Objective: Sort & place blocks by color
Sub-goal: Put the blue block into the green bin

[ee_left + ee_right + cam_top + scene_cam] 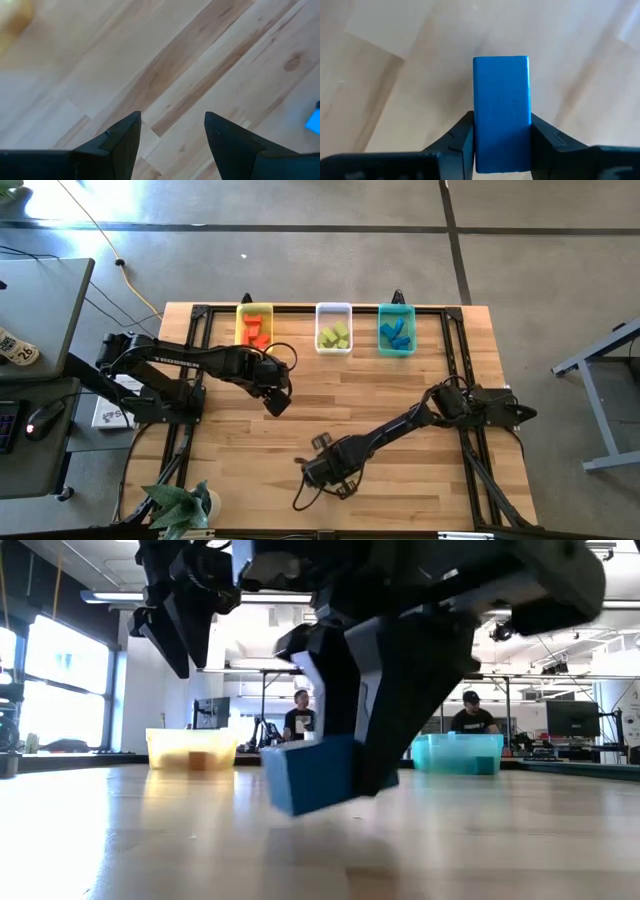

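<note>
Right jaws clamped on a blue block

The right gripper (501,145) squeezed the blue block (501,112) near the counter's (400,395) front edge; lifting straight would keep it square. The left gripper (172,132) waited open.

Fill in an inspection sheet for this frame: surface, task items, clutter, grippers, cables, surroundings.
Surface: wooden table, bare planks over most of it.
Task items: yellow bin holds red-orange blocks, clear bin yellow-green blocks, teal bin blue blocks; one blue block is clamped in the right gripper.
Clutter: nothing seen on the table.
Grippers: right gripper shut on the blue block, low over the near table; left gripper open over bare wood.
Cables: yellow cable runs on the floor at left.
Surroundings: two people behind the table; potted plant at near left corner.
</note>
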Robot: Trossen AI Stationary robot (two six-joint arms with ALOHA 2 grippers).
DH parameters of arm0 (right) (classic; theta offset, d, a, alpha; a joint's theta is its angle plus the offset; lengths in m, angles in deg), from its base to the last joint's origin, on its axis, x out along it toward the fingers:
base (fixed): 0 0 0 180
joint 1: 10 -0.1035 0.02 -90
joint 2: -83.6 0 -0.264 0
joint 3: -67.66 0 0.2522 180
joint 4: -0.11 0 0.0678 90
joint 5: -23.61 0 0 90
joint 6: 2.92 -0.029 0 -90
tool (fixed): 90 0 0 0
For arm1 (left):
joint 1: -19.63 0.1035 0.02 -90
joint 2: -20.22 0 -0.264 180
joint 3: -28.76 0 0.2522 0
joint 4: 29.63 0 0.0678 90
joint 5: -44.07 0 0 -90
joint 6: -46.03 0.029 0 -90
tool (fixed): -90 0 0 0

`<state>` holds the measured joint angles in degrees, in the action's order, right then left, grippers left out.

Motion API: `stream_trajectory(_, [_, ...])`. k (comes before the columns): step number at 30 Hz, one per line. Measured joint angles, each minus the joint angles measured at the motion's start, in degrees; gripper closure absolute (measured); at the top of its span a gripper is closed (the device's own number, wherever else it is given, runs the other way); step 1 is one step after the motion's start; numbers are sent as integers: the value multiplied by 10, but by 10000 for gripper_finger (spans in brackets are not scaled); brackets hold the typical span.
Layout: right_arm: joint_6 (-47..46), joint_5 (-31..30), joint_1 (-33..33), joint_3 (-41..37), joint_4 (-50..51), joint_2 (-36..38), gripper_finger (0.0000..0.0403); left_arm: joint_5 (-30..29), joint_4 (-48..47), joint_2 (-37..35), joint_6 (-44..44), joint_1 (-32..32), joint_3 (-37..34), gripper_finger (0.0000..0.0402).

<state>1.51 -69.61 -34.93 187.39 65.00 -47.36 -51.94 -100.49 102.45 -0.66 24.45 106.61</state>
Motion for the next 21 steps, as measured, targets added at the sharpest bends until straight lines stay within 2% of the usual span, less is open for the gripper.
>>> stream_trajectory(4, [-45,-40,9,27,70,0,296,-23,0,0,21,0,0,193])
stream_trajectory(11, [-100,-147,41,72,200,0,296,-60,-1,0,43,0,0,193])
stream_trajectory(17, [-110,-205,85,87,287,22,296,-111,-6,0,60,0,0,193])
stream_trajectory(21, [-109,-219,120,87,318,48,296,-131,-7,0,64,0,0,193])
